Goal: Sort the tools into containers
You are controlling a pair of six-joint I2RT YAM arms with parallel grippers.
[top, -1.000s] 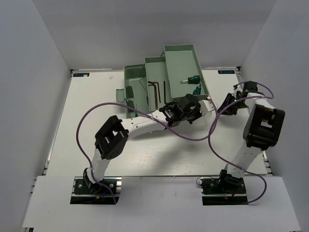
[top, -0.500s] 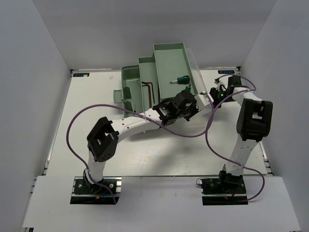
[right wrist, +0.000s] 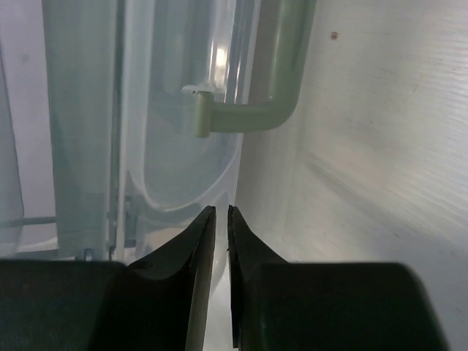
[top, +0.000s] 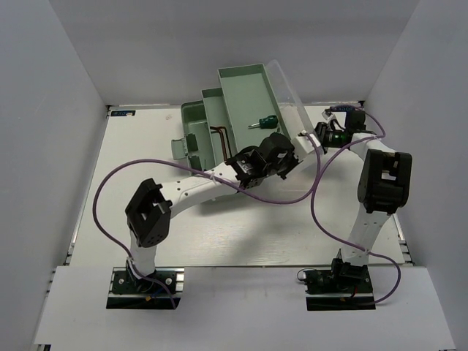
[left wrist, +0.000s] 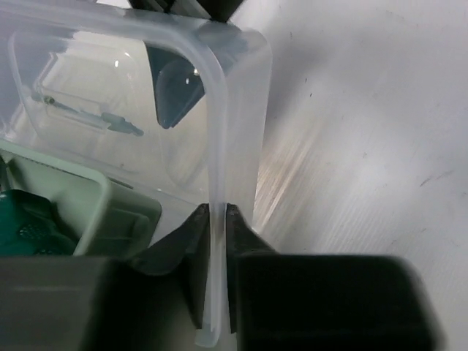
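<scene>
A white table [top: 241, 234] stands between pale grey walls [top: 51, 146], a blue label [top: 123, 112] at its far left corner.

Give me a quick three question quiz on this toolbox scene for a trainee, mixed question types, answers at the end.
1. True or false: the left gripper is open and empty.
2. What lies in the rightmost tray? A) a green-handled screwdriver B) a hammer C) pliers
3. Fill in: the dark L-shaped hex key lies in the ____ tray.
Key: 1. False, it is shut on the rim of the clear lid. 2. A. 3. Middle; that is the middle tray of the three.
</scene>
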